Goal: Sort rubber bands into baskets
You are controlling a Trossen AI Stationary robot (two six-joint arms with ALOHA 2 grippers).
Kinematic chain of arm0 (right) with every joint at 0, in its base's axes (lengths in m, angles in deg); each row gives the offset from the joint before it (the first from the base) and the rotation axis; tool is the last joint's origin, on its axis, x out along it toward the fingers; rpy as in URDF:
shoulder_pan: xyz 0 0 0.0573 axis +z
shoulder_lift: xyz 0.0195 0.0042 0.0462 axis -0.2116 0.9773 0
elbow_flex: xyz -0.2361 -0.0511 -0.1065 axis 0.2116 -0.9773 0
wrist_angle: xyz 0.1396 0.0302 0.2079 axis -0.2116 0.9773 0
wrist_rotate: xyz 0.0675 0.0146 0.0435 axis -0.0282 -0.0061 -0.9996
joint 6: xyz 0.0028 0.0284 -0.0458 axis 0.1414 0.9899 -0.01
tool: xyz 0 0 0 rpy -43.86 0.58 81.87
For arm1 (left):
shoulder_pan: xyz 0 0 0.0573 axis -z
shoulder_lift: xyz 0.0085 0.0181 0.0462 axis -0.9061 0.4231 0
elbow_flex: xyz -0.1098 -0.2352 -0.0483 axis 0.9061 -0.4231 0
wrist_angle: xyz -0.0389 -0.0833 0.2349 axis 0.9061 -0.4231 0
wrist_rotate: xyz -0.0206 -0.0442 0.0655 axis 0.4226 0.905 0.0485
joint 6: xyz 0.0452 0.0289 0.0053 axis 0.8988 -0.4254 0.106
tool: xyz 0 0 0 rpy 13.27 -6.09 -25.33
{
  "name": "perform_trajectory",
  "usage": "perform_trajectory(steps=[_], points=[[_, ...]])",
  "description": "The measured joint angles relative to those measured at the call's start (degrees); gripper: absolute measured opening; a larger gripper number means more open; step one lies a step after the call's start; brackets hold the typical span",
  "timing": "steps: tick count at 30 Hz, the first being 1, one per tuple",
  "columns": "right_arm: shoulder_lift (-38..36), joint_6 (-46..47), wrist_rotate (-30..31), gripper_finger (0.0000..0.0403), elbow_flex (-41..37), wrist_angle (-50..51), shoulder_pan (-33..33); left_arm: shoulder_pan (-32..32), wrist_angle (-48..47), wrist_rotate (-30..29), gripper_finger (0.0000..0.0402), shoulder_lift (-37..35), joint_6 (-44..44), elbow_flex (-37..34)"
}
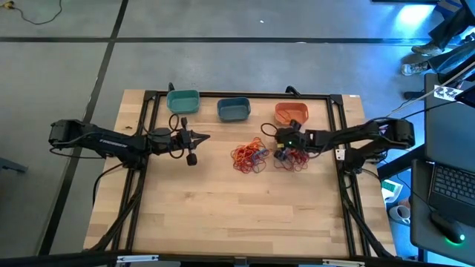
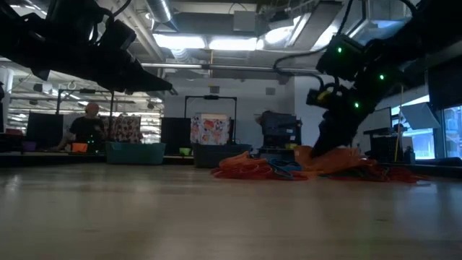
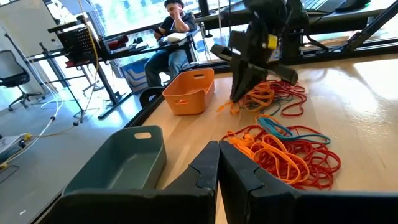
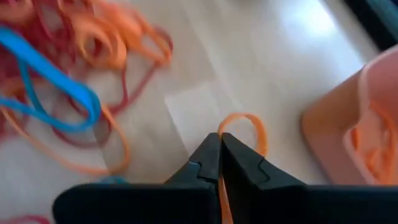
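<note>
Red, orange and a few blue rubber bands lie on the table in two heaps, one in the middle (image 1: 250,157) and one to its right (image 1: 298,159). Three baskets stand along the far edge: teal (image 1: 183,101), slate blue (image 1: 234,110) and orange (image 1: 291,113), the orange one holding several orange bands (image 4: 373,149). My right gripper (image 1: 283,152) stands over the right heap, in front of the orange basket, shut on an orange rubber band (image 4: 245,127). My left gripper (image 3: 219,155) is shut and empty above the table, left of the middle heap. My right gripper pinches one orange rubber band between its two fingertips (image 4: 219,144). The band's loop (image 4: 249,121) sticks out past the tips and a strand (image 4: 222,190) runs back between the fingers. The fingers slant down from above. I cannot tell whether the band is lifted clear.
Black cables and frame bars run along the table's left, right and far edges (image 1: 148,111). The near half of the wooden table (image 1: 237,215) has nothing on it. A person sits beyond the table's right side (image 3: 174,25).
</note>
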Motion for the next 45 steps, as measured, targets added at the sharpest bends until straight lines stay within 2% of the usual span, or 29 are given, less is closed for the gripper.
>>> perform_trajectory(steps=[5,15,17,19,22,30,40,45], points=[[-4.23,-0.05,3.94,0.0004,0.90,-0.06,0.00,0.00,-0.08,0.00,0.0005,0.00,-0.06,0.00],[-9.66,-0.13,25.73,0.0012,0.93,-0.22,-0.08,0.00,-0.15,0.00,0.0005,0.00,-0.15,0.00],[-9.62,-0.32,28.70,0.0012,0.93,-0.15,-0.76,0.00,-0.15,0.00,0.0005,0.00,-0.15,0.00],[-9.32,-0.35,29.14,0.0012,0.93,-0.14,-2.32,0.00,-0.17,0.00,0.0005,0.00,-0.15,0.00],[-8.61,-0.30,26.62,0.0012,0.93,-0.12,-5.49,0.00,-0.19,0.00,0.0005,0.00,-0.15,0.00],[-7.21,4.44,14.79,0.0019,0.93,0.09,-13.64,0.00,-0.20,0.00,0.0005,0.00,-0.15,0.00],[-7.29,4.59,8.03,0.0140,0.93,0.02,-16.09,0.00,-0.19,0.00,0.0005,0.00,-0.13,0.00],[-7.41,4.28,-4.06,0.0167,0.93,-0.58,-12.16,0.00,-0.15,0.00,0.0005,0.00,-0.13,0.00]])
